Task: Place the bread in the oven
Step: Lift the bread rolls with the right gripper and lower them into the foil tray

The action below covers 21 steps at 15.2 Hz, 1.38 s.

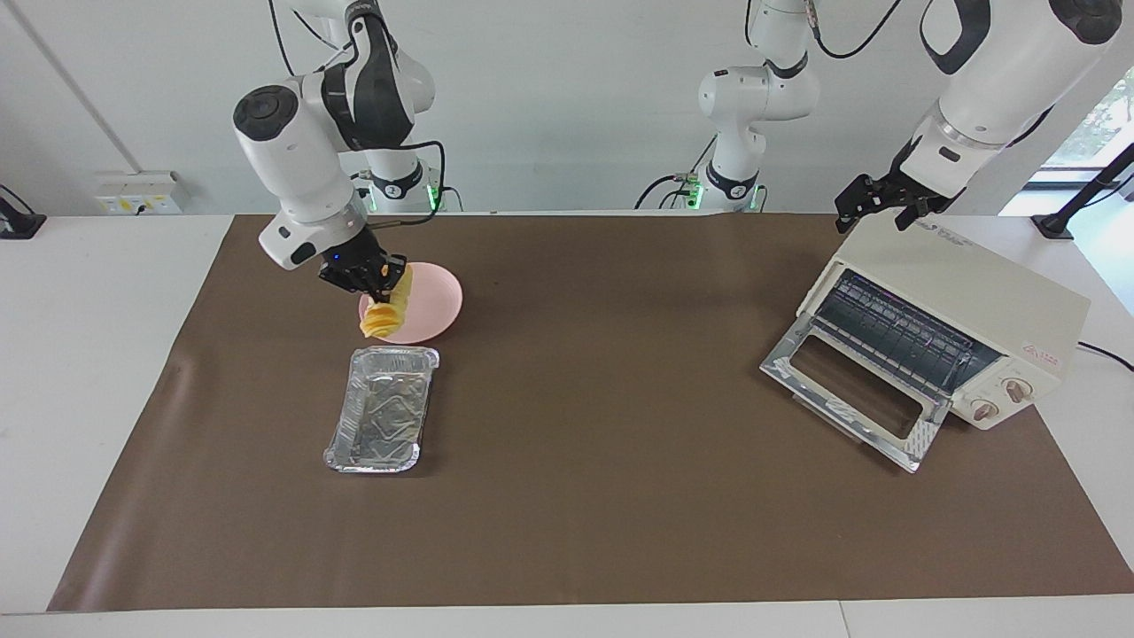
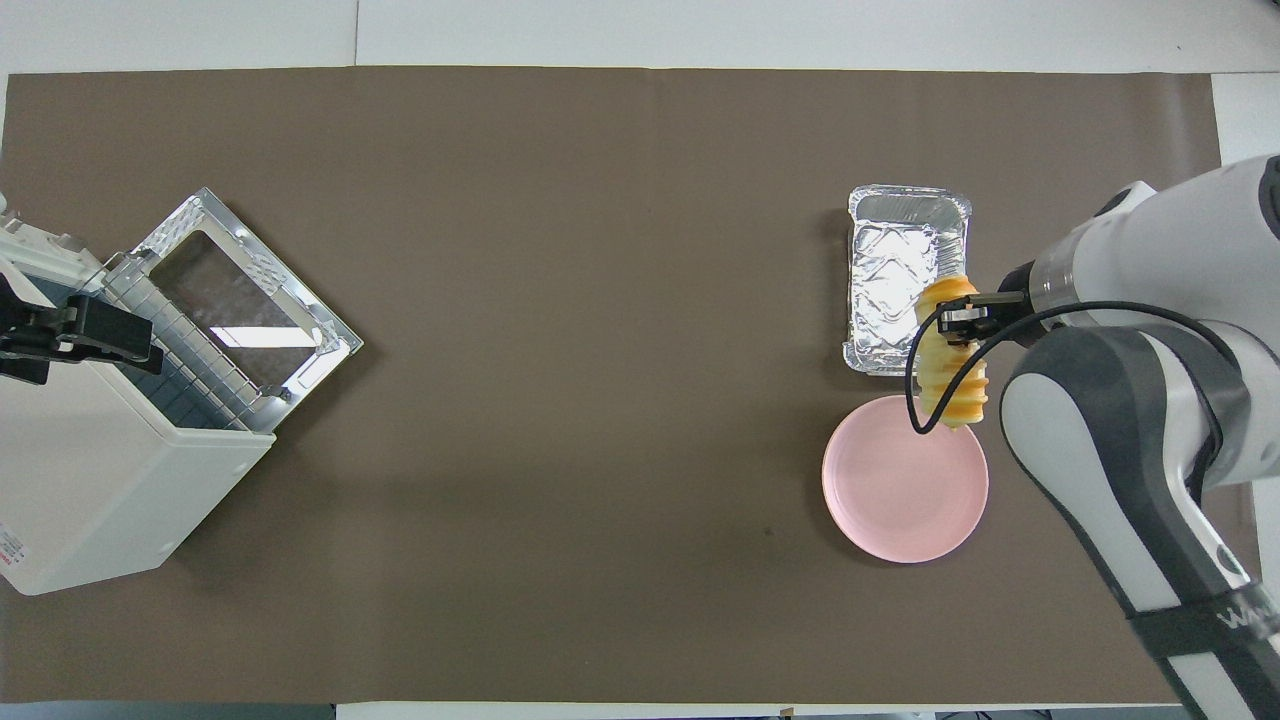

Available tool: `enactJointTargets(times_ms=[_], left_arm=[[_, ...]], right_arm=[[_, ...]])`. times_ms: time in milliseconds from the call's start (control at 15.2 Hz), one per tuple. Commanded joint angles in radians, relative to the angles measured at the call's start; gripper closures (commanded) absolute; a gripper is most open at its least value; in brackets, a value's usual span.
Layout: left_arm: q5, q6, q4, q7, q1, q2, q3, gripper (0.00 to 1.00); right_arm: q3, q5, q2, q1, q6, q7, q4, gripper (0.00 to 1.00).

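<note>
The bread [image 1: 387,312] is a ridged golden roll, clamped in my right gripper [image 1: 376,283] and hanging tilted in the air over the rim of the pink plate. In the overhead view the bread [image 2: 952,370] shows between the plate and the foil tray, with the right gripper [image 2: 960,318] shut on its upper end. The cream-white oven [image 1: 957,292] stands at the left arm's end of the table with its glass door [image 1: 850,390] dropped open and its wire rack showing. It also shows in the overhead view [image 2: 100,480]. My left gripper [image 1: 873,220] is open over the oven's top [image 2: 70,335].
A round pink plate [image 1: 434,306] [image 2: 900,480] lies at the right arm's end of the table. A silver foil tray [image 1: 381,408] [image 2: 905,275] lies just farther from the robots than the plate. A brown mat [image 1: 620,443] covers the table.
</note>
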Motion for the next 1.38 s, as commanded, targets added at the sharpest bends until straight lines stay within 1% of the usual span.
enactJointTargets(times_ms=[0, 197, 395, 592, 789, 921, 987, 1118, 1184, 1250, 1316], left_arm=[[0.007, -0.002, -0.001, 0.003, 0.01, -0.009, -0.006, 0.0], [0.007, -0.002, -0.001, 0.003, 0.01, -0.009, -0.008, 0.0], [0.007, -0.002, -0.001, 0.003, 0.01, -0.009, -0.006, 0.0], [0.007, -0.002, -0.001, 0.002, 0.01, -0.009, -0.008, 0.0], [0.007, -0.002, -0.001, 0.003, 0.01, -0.009, -0.008, 0.0], [0.007, -0.002, -0.001, 0.003, 0.01, -0.009, -0.008, 0.0], [0.007, -0.002, -0.001, 0.003, 0.01, -0.009, -0.006, 0.0], [0.007, -0.002, -0.001, 0.003, 0.01, -0.009, -0.006, 0.0], [0.007, -0.002, -0.001, 0.003, 0.01, -0.009, -0.006, 0.0], [0.007, -0.002, -0.001, 0.003, 0.01, -0.009, -0.006, 0.0], [0.007, -0.002, -0.001, 0.003, 0.01, -0.009, -0.006, 0.0]], right_arm=[[0.006, -0.024, 0.117, -0.013, 0.076, -0.023, 0.088, 1.0], [0.006, -0.024, 0.157, 0.0, 0.174, -0.021, 0.093, 1.0], [0.007, -0.021, 0.224, -0.003, 0.183, -0.021, 0.158, 1.0], [0.007, -0.01, 0.272, 0.007, 0.235, -0.018, 0.143, 1.0], [0.009, -0.001, 0.315, -0.003, 0.246, -0.015, 0.142, 1.0], [0.009, 0.051, 0.324, -0.003, 0.272, -0.015, 0.107, 1.0], [0.009, 0.054, 0.322, -0.002, 0.3, -0.017, 0.079, 1.0], [0.009, 0.054, 0.322, -0.002, 0.308, -0.015, 0.068, 1.0], [0.009, 0.054, 0.322, 0.0, 0.309, -0.017, 0.07, 0.89], [0.009, 0.054, 0.324, -0.003, 0.306, -0.018, 0.076, 0.29], [0.007, 0.054, 0.322, -0.008, 0.292, -0.02, 0.088, 0.04]])
